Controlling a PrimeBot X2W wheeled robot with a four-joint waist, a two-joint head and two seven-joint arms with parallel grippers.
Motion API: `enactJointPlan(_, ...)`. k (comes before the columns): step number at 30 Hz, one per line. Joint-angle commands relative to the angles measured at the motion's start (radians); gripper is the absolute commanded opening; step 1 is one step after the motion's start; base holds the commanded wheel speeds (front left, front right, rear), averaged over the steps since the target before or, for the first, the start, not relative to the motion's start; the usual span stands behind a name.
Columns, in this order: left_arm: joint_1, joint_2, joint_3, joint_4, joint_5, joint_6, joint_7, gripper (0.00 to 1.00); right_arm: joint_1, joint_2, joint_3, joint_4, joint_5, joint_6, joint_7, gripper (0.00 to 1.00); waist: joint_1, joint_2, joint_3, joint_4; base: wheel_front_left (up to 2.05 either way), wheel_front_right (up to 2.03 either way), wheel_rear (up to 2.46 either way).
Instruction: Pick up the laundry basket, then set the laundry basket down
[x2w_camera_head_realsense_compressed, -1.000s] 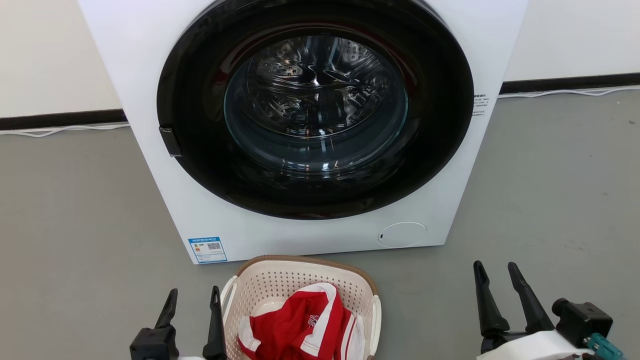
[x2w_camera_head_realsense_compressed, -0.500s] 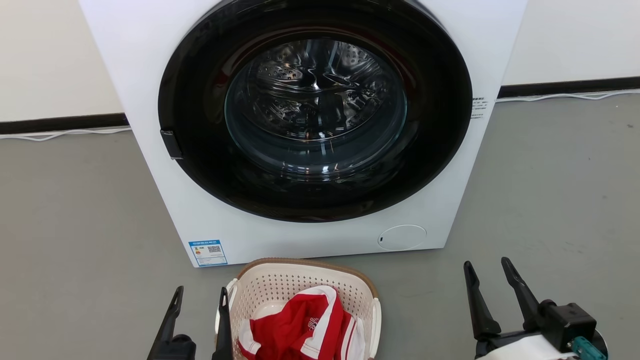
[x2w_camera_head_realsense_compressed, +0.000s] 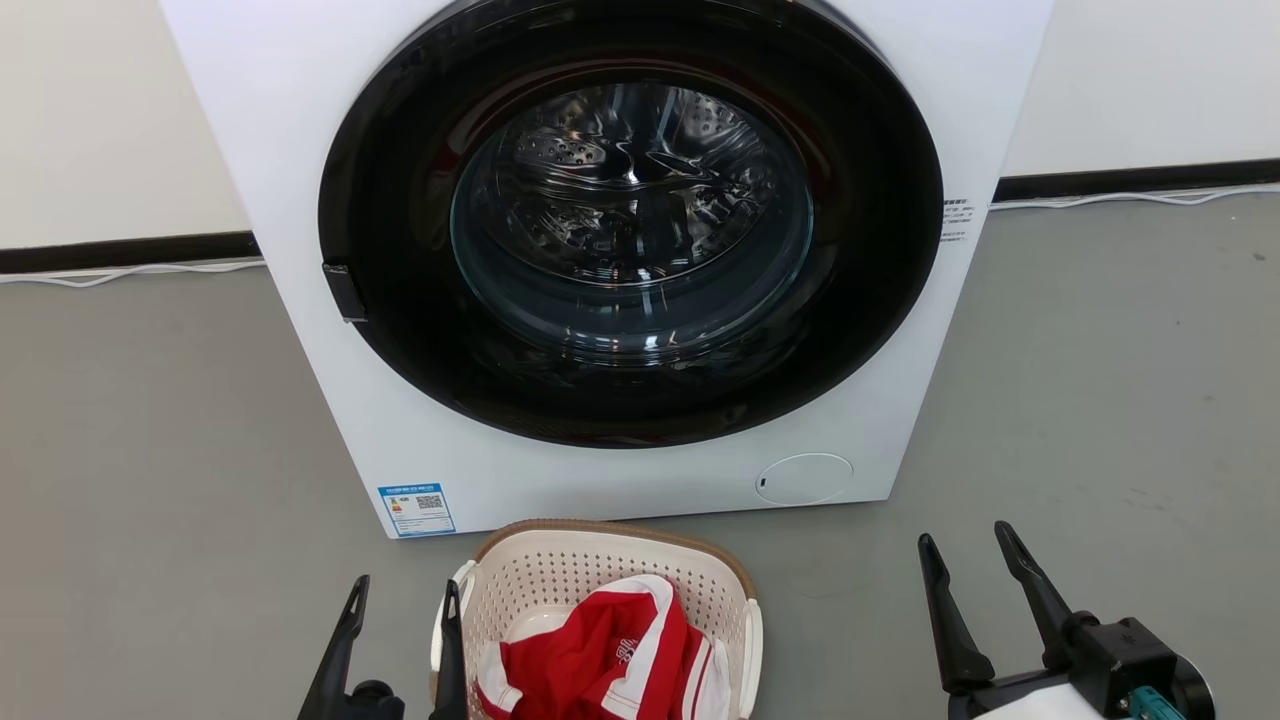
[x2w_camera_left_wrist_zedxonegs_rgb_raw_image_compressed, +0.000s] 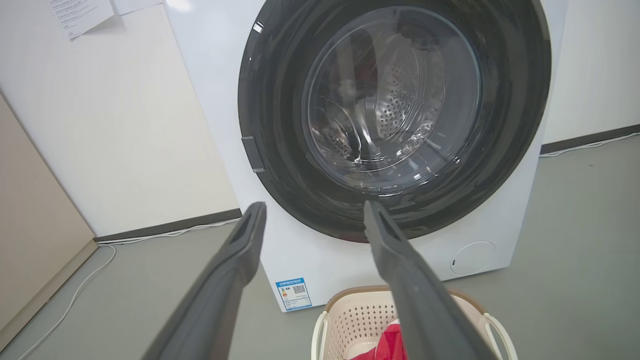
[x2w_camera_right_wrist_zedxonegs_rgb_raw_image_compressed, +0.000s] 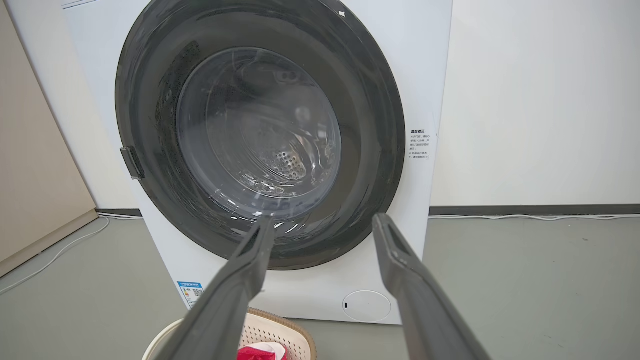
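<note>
The laundry basket (x2w_camera_head_realsense_compressed: 570, 575) sits on the gray floor (x2w_camera_head_realsense_compressed: 150, 450), right in front of the big white washer (x2w_camera_head_realsense_compressed: 290, 150) and near its bottom edge. Its open top faces up and it sits flat. One white handle points to the left and one points to the right. The near end of the basket is cut off by the bottom of the head view, so I cannot tell which way it is longer. A red and white cloth (x2w_camera_head_realsense_compressed: 600, 660) lies inside and hides the bottom of the basket. In the left wrist view one dark finger covers part of the basket, and in the right wrist view a finger hides only a middle strip of what shows of it. The left hand (x2w_camera_head_realsense_compressed: 406, 590) is low at the left, and most of it is cut off, so just its two fingers stick up. They are spread wide apart. Its inner finger stands right by the basket's left handle, but I cannot tell if they touch. The right hand (x2w_camera_head_realsense_compressed: 964, 535) is well off to the right of the basket, above the floor, with its fingers spread wide too. The washer's round dark door (x2w_camera_head_realsense_compressed: 880, 300) is closed. The words on the little blue sticker (x2w_camera_head_realsense_compressed: 417, 508) are too small to read.
</note>
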Motion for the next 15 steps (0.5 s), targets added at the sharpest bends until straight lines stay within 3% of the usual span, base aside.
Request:
enactJointPlan(1,-0.022,0.0,0.041,-0.023,-0.006,-0.006,-0.01,1.0,-0.022,-0.01,0.029,-0.024,-0.008,0.007,-0.014,1.0,-0.0001,0.0,0.001,0.0,0.0,0.0,0.0)
enactJointPlan(15,-0.019,-0.02,0.073,-0.013,-0.009,-0.037,-0.01,1.0,-0.021,-0.01,0.026,-0.023,-0.005,0.007,-0.014,1.0,-0.0001,0.0,0.004,-0.001,0.0,0.0,0.0)
